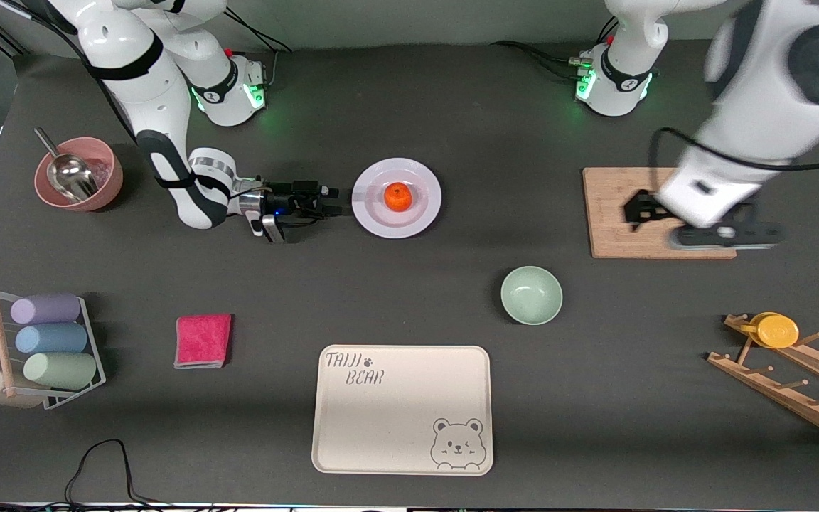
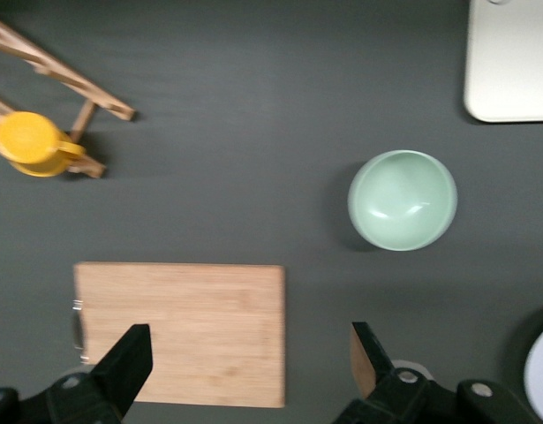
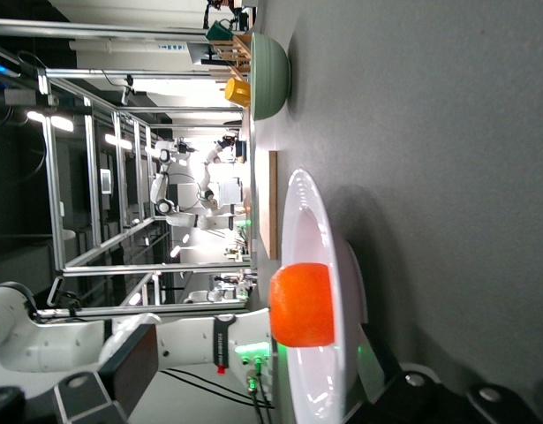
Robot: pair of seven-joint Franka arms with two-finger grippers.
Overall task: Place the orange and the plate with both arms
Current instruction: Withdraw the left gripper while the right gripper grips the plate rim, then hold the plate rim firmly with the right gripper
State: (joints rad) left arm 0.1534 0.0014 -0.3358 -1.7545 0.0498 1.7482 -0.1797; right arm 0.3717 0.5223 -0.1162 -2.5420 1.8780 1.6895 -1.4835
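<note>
The orange (image 1: 398,197) lies in the middle of the white plate (image 1: 381,220) at the table's centre. My right gripper (image 1: 337,201) lies level with the table beside the plate's rim, toward the right arm's end, open and empty. In the right wrist view the orange (image 3: 302,305) and the plate (image 3: 328,221) sit just ahead of the open gripper (image 3: 253,362), the rim reaching between the fingers; I cannot tell if they touch. My left gripper (image 1: 722,237) hangs open and empty over the wooden cutting board (image 1: 616,213), as the left wrist view (image 2: 249,340) shows.
A pale green bowl (image 1: 531,295) stands nearer the camera than the plate, and the beige bear tray (image 1: 402,409) nearer still. A pink bowl with a scoop (image 1: 79,174), a pink cloth (image 1: 202,340), a cup rack (image 1: 47,348) and a wooden rack with a yellow cup (image 1: 779,331) ring the table.
</note>
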